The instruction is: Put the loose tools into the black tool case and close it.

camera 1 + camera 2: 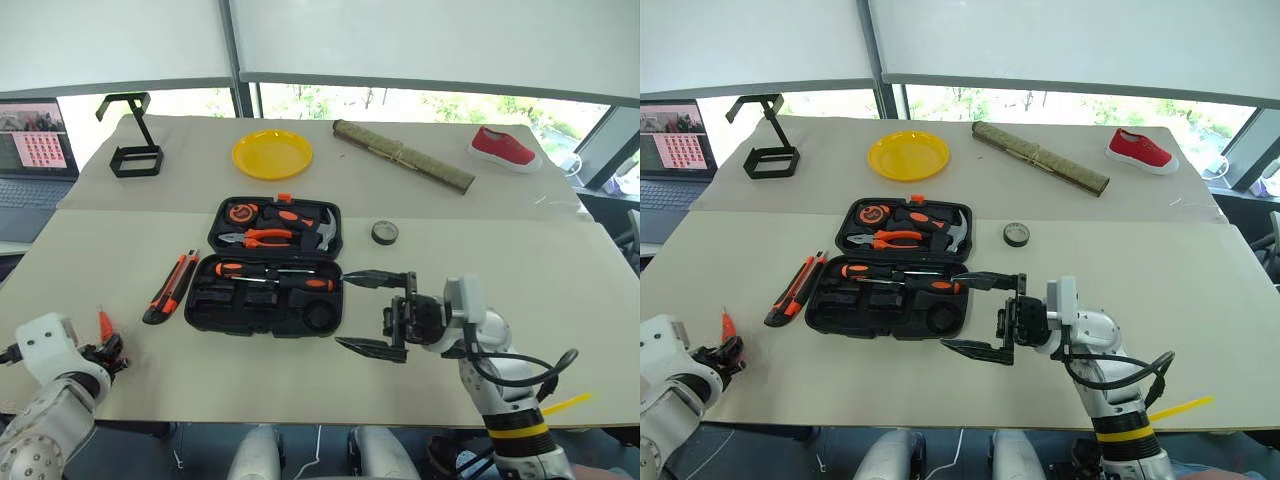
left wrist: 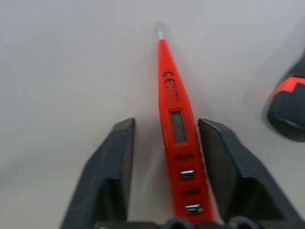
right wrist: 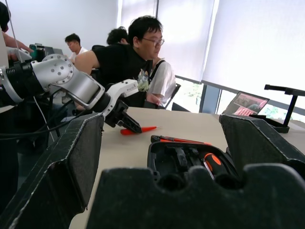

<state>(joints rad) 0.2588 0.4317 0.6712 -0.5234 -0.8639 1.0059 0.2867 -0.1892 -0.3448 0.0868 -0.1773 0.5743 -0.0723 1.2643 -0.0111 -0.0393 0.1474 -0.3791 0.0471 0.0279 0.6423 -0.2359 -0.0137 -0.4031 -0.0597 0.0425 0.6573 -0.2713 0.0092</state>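
Notably, the case lay open on the worktop, lid flat behind the base. Its lid held pliers, a hammer and a tape measure; two screwdrivers sat in the base, with several dark slots hard to read. The knife lay on the worktop just left of the case, apart from it. The tape roll sat to the right of the lid, also apart.

The left pincer was at the worktop's near-left corner, with the tester pen lying between its fingers. A narrow gap showed on each side of the pen, so a grip could not be confirmed; the pen's rear end was hidden at the pincer's base. Only the pen's tip showed from the head views.

The right pincer was spread wide and held nothing, just beside the case's right edge, fingers pointing toward it.

People sat beyond the worktop in the right wrist view.
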